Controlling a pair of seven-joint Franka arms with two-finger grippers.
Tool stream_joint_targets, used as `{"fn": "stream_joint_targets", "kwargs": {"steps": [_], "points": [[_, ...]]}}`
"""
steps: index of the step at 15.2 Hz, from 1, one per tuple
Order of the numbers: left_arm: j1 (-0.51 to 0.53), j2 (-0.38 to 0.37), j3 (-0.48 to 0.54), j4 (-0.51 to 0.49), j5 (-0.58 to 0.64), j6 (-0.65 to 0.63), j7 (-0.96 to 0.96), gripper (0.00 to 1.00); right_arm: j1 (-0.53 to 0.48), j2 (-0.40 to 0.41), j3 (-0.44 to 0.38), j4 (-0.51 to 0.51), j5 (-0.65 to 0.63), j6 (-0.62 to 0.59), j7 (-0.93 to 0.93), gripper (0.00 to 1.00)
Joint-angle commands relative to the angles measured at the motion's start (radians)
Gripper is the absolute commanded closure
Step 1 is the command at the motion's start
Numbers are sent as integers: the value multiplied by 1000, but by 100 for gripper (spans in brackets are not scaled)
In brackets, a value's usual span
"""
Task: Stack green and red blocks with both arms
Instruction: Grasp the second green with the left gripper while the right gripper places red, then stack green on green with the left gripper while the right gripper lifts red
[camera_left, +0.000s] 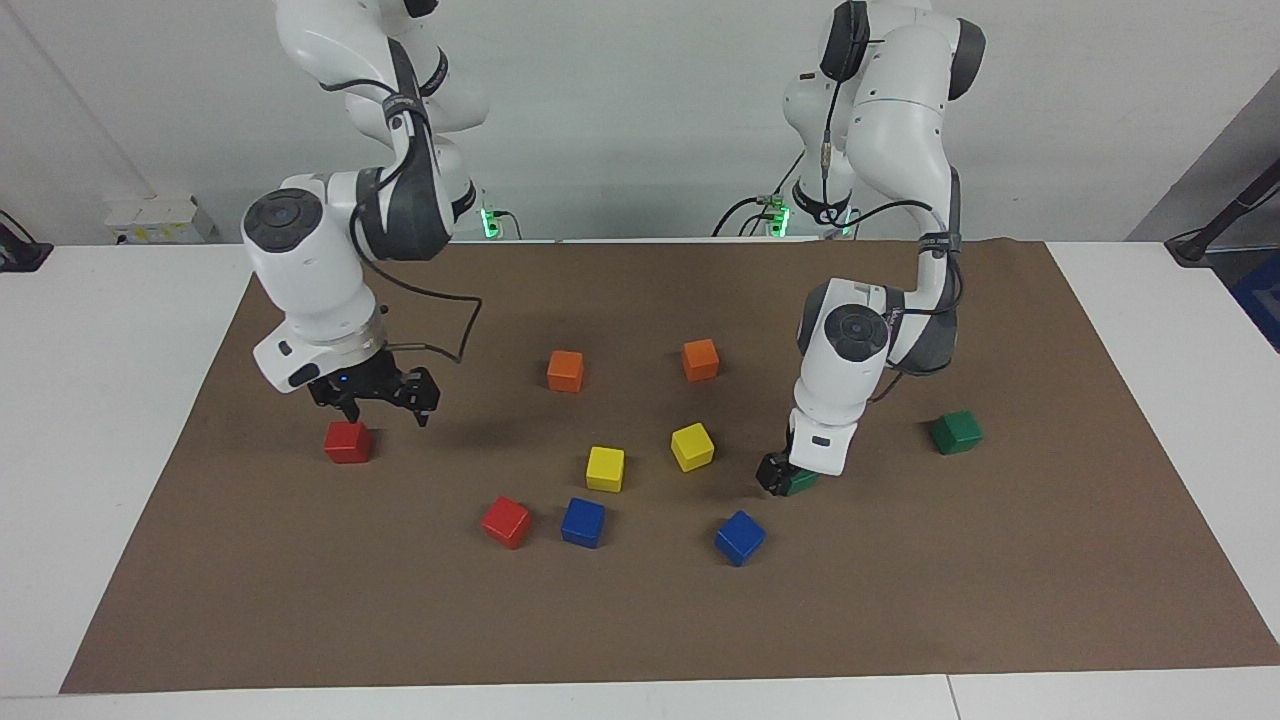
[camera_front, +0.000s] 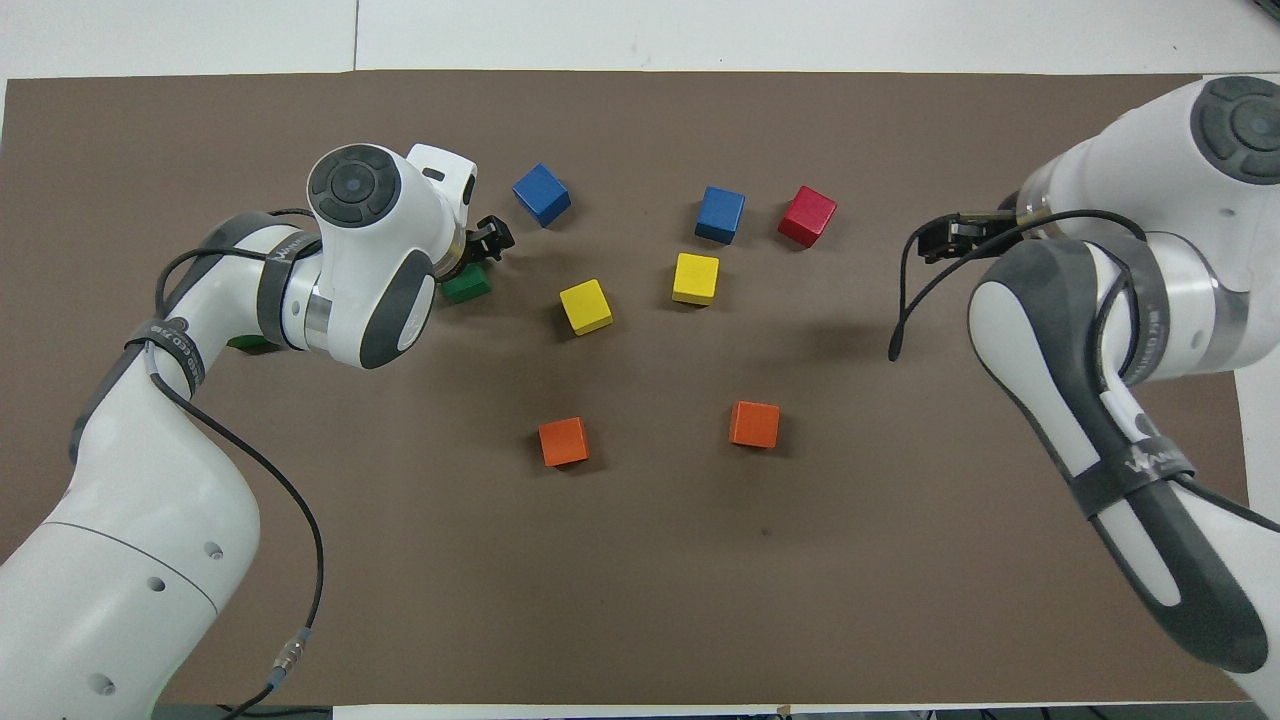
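While the right gripper (camera_left: 376, 400) hangs jaws released, the left gripper (camera_left: 778, 474) straddles a green block (camera_left: 800, 482), unclenched

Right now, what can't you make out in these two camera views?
- Contact between left gripper and the green block beneath it: both views, the left arm covers most of that block.
- Other green block: overhead view, left arm leaves only a sliver.
- Red block at the right arm's end: overhead view, right arm hides it completely.
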Motion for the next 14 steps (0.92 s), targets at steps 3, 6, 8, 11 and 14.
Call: {"fn": "stream_joint_targets", "kwargs": {"steps": [3,6,8,11,14], "points": [[-9,-46,14,-61,28,-3,-52,100,99,232,-1,238,-4,-13,285,0],[12,-33,14,95,30,-208,-43,100,112,344,-1,344,-6,-3,352,0],[85,-69,12,111,30,-293,61,100,118,406,-1,406,-12,1,356,0],[231,-199,9,24,19,-362,383,100,121,429,-1,412,-13,35,365,0],[331,-235,9,-31,17,-344,633,100,123,461,-2,412,-15,84,405,0]]}}
